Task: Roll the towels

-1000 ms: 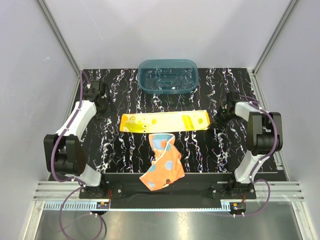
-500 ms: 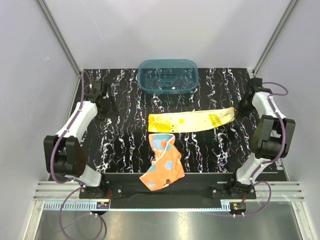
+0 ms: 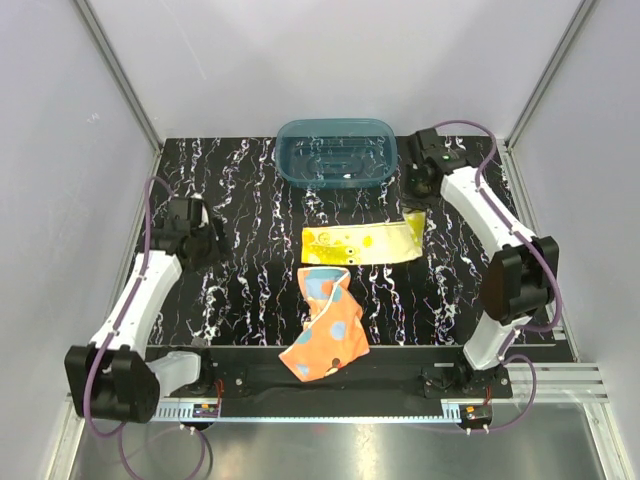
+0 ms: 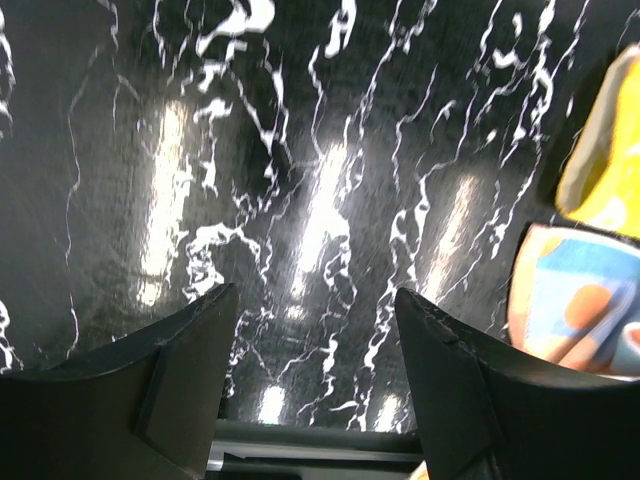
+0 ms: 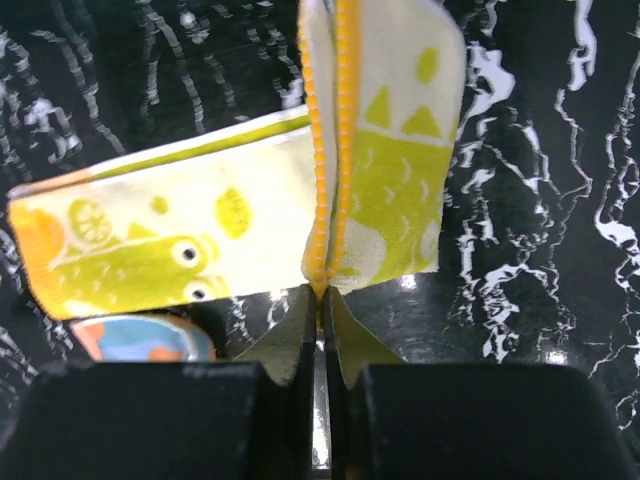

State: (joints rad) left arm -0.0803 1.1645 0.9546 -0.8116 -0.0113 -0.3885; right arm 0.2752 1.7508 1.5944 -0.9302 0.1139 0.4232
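Note:
The yellow towel [image 3: 360, 242] lies as a folded strip across the middle of the black marbled table; in the right wrist view [image 5: 180, 250] its right end stands lifted. My right gripper [image 3: 415, 196] [image 5: 322, 290] is shut on that lifted edge, near the tub. The orange towel [image 3: 325, 335], with blue and orange dots, lies crumpled near the front edge; a corner shows in the left wrist view [image 4: 580, 310]. My left gripper [image 3: 205, 245] [image 4: 315, 330] is open and empty over bare table at the left.
A teal translucent tub [image 3: 336, 152] stands at the back centre, close to the right gripper. White walls enclose the table on three sides. A metal rail [image 3: 330, 400] runs along the front edge.
My right gripper has pulled the yellow towel's right end rightward, then lifted it and swung back toward the tub, shortening the strip. My left arm has drawn back toward the near left.

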